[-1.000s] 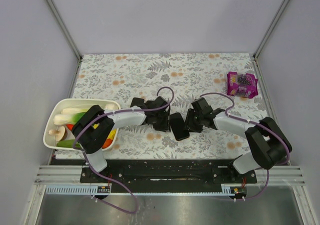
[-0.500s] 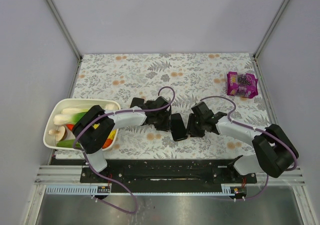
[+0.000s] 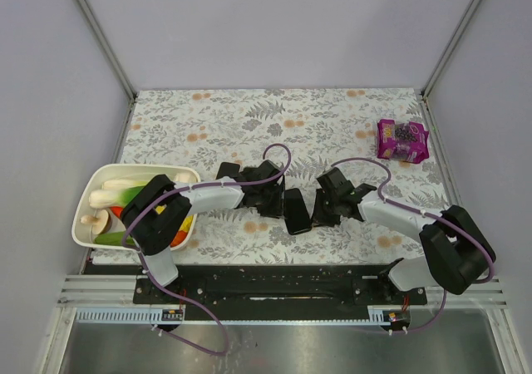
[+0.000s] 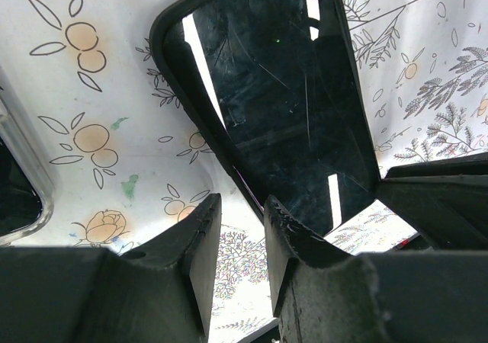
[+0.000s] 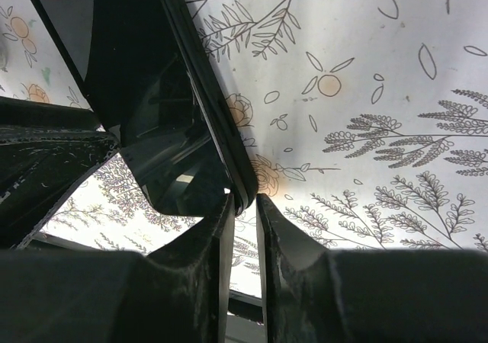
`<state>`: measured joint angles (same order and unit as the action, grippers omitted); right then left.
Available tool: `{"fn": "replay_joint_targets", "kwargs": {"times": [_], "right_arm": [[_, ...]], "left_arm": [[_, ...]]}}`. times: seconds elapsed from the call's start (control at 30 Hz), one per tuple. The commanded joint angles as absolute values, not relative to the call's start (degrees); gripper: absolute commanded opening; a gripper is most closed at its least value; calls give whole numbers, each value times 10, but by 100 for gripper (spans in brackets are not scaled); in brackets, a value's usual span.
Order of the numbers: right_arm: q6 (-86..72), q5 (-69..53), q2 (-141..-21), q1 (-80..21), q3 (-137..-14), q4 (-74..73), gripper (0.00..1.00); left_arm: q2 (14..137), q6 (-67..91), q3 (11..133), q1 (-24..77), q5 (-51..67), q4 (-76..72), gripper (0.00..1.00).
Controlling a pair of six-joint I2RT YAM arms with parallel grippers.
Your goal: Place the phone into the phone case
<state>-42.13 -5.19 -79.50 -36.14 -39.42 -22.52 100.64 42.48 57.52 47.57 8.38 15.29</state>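
Note:
A black phone (image 3: 296, 211) lies on the flowered table between my two grippers, set in a black phone case. In the left wrist view the glossy screen (image 4: 282, 114) fills the top, with the case rim (image 4: 166, 34) round it. My left gripper (image 4: 242, 206) is narrowly open. Its right finger lies over the screen's edge and its left finger is over bare table. My right gripper (image 5: 244, 200) is closed on the corner of the case rim (image 5: 216, 122). In the top view the left gripper (image 3: 278, 201) and right gripper (image 3: 317, 214) flank the phone.
A white tub (image 3: 141, 169) of vegetables stands at the left edge beside the left arm. A purple snack packet (image 3: 402, 140) lies at the far right. A pale-rimmed dark object (image 4: 15, 198) shows at the left edge of the left wrist view.
The right arm's elbow has swung out to the right while its gripper stayed at the phone. The phone has turned slightly more upright. The left arm has hardly moved.

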Motion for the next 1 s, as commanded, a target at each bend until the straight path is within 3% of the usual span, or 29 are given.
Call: {"fn": "replay_joint_targets", "kwargs": {"times": [0.0,0.47,0.97], "right_arm": [[-413,-43,-809,-374,-414,-237,24],[-433,-42,-854,-413,-410,-225,11],[-457,-23,-930,-461,-404,-197,8]], "left_arm": [[1015,426,578,477,86,135,33],[1021,427,580,478,87,131,32],[1034,430,580,483,90,126,32]]}}
